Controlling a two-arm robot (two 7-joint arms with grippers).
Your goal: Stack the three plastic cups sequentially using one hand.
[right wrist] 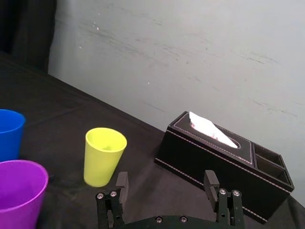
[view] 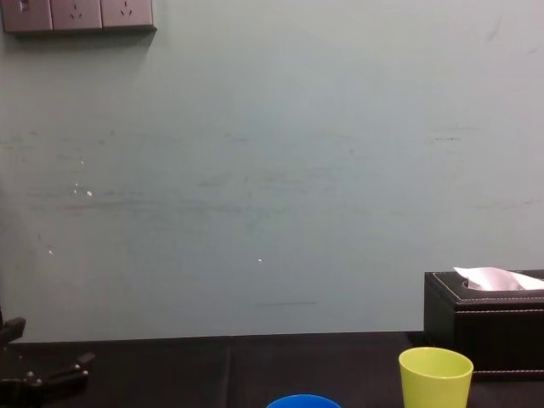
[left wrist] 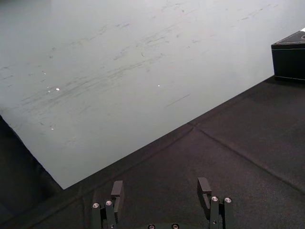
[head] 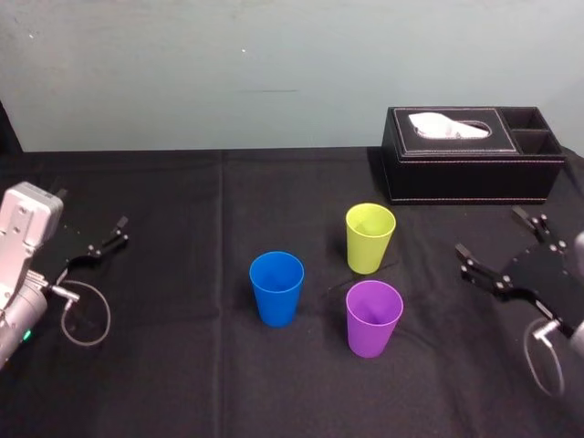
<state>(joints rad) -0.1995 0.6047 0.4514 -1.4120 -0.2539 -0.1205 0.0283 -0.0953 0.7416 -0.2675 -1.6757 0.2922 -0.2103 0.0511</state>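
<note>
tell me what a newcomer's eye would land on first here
Three bright cups stand upright and apart on the black tablecloth: a blue cup on the left, a yellow-green cup behind a purple cup on the right. A black tissue box sits at the far right. The left end effector and right end effector are open at either side.

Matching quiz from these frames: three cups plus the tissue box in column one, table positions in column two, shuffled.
1 blue cup
2 yellow-green cup
3 purple cup
4 tissue box

A nearest the robot
B farthest from the robot, on its right
C farthest toward the robot's left
D directly behind the purple cup

Pairs: 1-C, 2-D, 3-A, 4-B
</note>
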